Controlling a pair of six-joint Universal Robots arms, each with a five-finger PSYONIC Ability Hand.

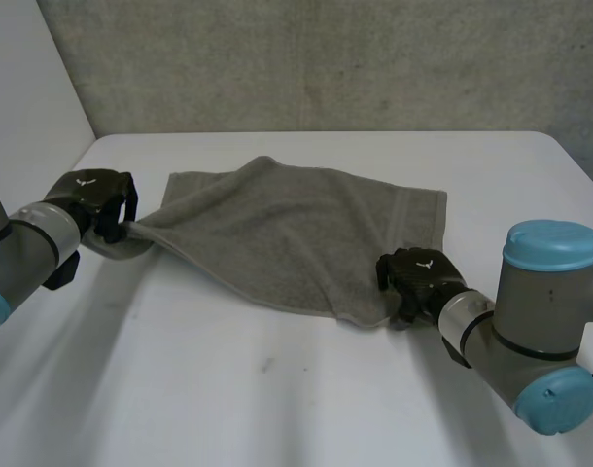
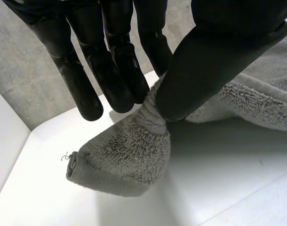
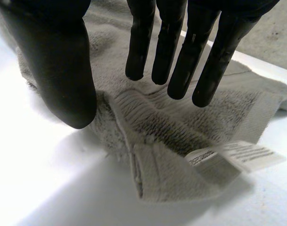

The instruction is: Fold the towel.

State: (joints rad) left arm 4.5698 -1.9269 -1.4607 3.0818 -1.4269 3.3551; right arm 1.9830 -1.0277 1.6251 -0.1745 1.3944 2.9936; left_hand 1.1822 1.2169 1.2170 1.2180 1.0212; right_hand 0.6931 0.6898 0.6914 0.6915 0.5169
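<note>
A towel [image 1: 287, 233] lies spread mid-table [image 1: 277, 389]. The left hand [image 1: 97, 199] pinches its left corner between thumb and fingers. The right hand [image 1: 418, 277], fingers straight and spread, is over its near right corner.

The head camera is looking down from behind and between the arms, facing the grey wall [image 1: 326, 58] and taking in, from well back, the whole white table [image 1: 277, 409], the towel [image 1: 296, 233], the left hand [image 1: 97, 199] and the right hand [image 1: 418, 277]. The left wrist camera is peering along its own palm from very close, facing the towel corner at its fingertips, with table and wall beyond. The right wrist camera is sitting just as close, facing the towel corner bearing a label [image 3: 237, 157]. Each wrist view is sharing its own hand and corner with the head view
</note>
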